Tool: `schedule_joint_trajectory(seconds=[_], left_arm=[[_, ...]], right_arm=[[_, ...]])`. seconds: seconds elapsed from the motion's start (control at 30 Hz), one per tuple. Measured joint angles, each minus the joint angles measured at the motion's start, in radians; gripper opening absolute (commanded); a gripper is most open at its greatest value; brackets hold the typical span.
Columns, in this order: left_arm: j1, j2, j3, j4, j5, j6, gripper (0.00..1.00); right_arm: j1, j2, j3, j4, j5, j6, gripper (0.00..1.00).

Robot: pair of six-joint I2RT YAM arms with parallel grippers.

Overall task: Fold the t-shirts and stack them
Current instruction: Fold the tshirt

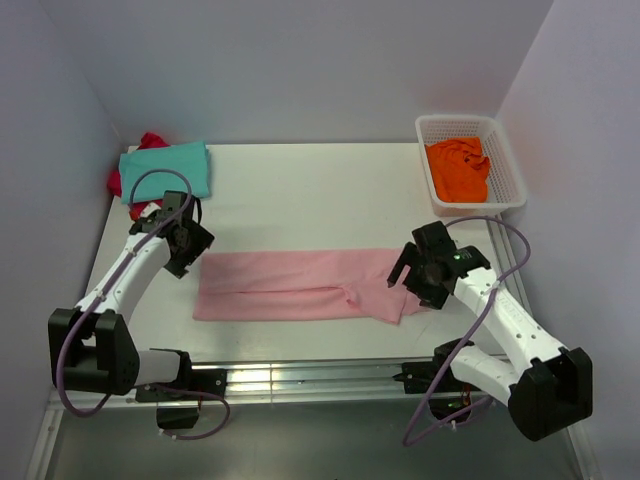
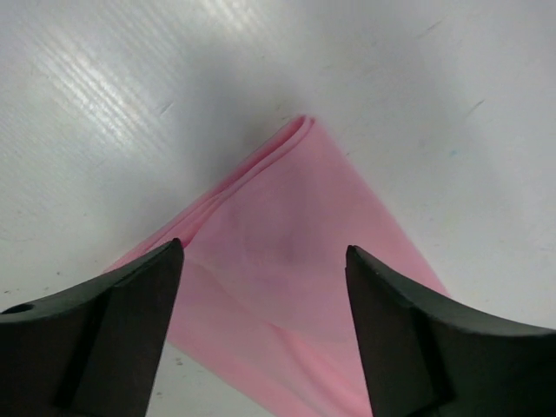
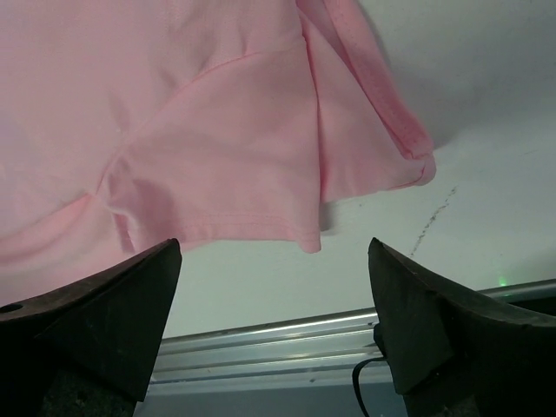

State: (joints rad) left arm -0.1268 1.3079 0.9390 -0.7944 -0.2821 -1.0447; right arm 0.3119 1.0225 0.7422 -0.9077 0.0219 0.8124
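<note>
Pink t-shirt lies on the white table, folded into one long strip. Right gripper is at the strip's right end, fingers spread wide with nothing in them, and its wrist view shows a sleeve hem just past the tips. Left gripper is at the strip's left end, just as wide open and empty, with a layered corner of the shirt in front of it. Further back, beyond that left end, there's a folded teal t-shirt with a red garment poking out behind it. Beyond the right end, a white basket holds a crumpled orange t-shirt
</note>
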Motion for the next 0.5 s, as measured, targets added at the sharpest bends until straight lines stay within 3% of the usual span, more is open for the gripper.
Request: schedule_joint_trajectory(seconds=[0.17, 0.5], left_arm=[[-0.001, 0.037, 0.075, 0.008, -0.004, 0.005, 0.65], [-0.004, 0.163, 0.138, 0.027, 0.023, 0.020, 0.58]], right_arm=[[0.000, 0.011, 0.002, 0.005, 0.001, 0.001, 0.90], [0.000, 0.335, 0.121, 0.060, 0.054, -0.016, 0.85]])
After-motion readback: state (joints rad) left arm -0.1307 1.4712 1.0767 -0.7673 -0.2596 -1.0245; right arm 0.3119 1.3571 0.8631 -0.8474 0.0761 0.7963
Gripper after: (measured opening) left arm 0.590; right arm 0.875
